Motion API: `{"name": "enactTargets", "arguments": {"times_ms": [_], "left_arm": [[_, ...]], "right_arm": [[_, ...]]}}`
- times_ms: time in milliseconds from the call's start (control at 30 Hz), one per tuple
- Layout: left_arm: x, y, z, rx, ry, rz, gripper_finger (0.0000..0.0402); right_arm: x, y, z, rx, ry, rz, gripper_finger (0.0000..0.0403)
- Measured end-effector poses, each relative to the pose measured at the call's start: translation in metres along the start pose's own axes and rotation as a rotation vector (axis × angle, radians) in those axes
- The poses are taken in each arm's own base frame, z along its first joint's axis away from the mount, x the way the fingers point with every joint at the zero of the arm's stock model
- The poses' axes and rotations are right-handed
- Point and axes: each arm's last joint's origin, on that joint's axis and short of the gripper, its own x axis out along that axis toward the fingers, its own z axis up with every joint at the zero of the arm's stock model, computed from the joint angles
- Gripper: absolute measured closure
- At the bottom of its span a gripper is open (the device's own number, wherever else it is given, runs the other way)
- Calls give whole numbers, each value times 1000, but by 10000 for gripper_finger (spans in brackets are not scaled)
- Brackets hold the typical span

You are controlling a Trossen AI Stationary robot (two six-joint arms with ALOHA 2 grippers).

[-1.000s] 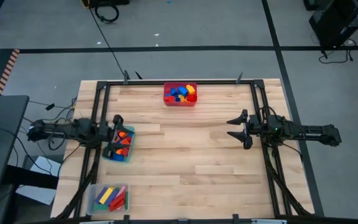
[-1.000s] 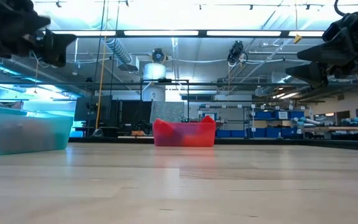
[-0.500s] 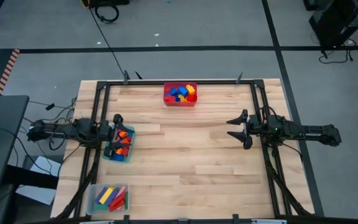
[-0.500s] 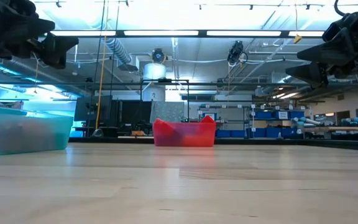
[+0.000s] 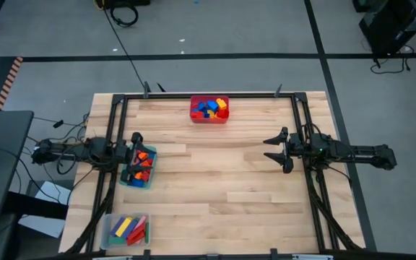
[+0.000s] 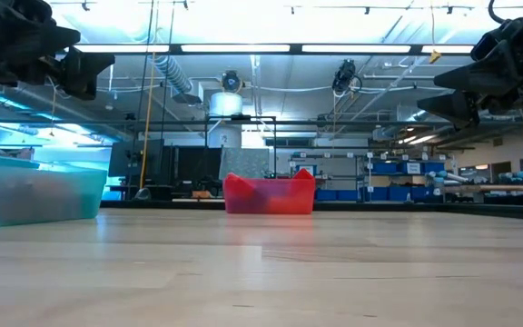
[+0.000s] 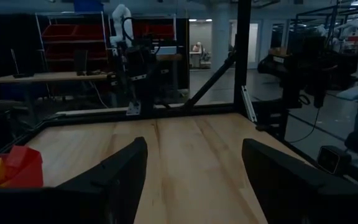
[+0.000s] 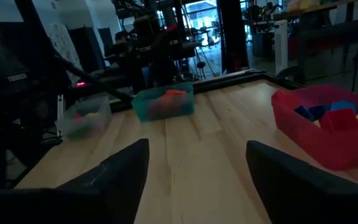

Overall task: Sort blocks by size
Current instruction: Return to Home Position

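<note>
My left gripper [image 5: 133, 154] gapes wide over the teal bin [image 5: 141, 185] at the bench's [image 5: 222, 188] left edge, my right gripper [image 5: 269, 149] wide near its right edge. Blocks [image 5: 143, 160] lie in that bin, the red bin [image 5: 208, 120] and the clear bin [image 5: 107, 231]

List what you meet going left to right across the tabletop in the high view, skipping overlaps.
Teal translucent plastic bin → red plastic bin → open right gripper. The clear plastic bin and left gripper overlap the teal bin, so they are omitted.
</note>
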Motion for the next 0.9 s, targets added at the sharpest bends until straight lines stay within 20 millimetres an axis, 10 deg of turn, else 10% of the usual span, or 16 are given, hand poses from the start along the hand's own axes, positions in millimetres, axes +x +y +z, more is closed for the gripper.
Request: {"name": "enactTargets", "arguments": {"times_ms": [900], "left_arm": [[0,0,0,0,1,0,131]], "right_arm": [[0,0,0,0,0,0,118]]}}
